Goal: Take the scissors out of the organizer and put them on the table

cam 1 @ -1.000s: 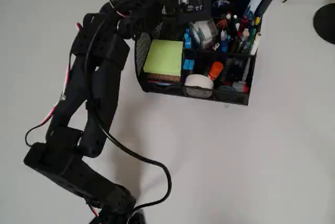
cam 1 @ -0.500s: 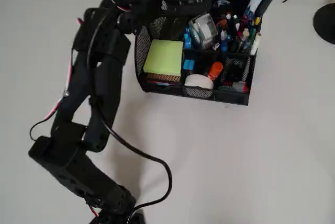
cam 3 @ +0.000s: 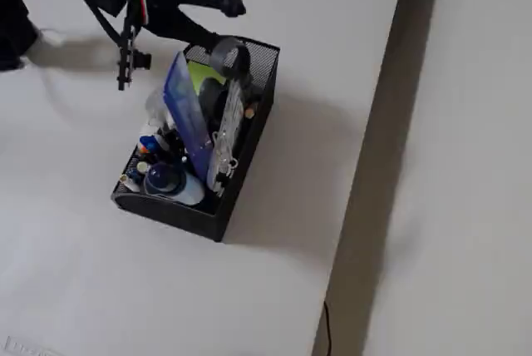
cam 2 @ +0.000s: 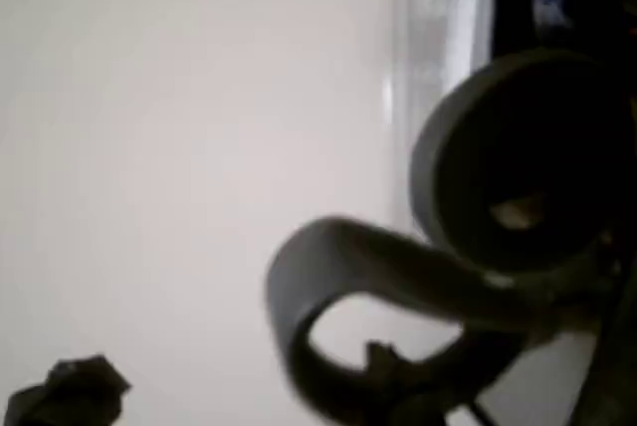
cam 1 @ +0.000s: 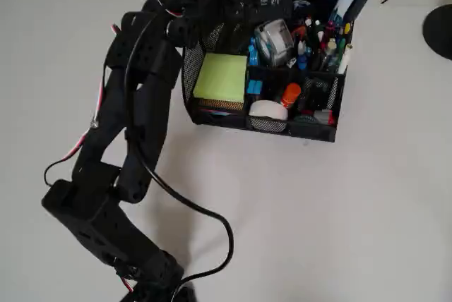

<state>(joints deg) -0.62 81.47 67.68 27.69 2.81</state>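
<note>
Off-white table (cam 1: 339, 217), bearing all items. Black robot arm (cam 1: 131, 125), reaching from the lower left of the overhead view to the organizer's rear edge. Black wire-mesh organizer (cam 1: 296, 127), crowded with pens and a yellow-green note pad (cam 1: 220, 76). Scissors (cam 3: 226, 55), standing in the organizer's rear compartment, grey loop handles (cam 2: 478, 247) uppermost and close before the wrist camera. Gripper (cam 3: 218, 2), just above the handles; whether its fingers are apart or together cannot be told.
</note>
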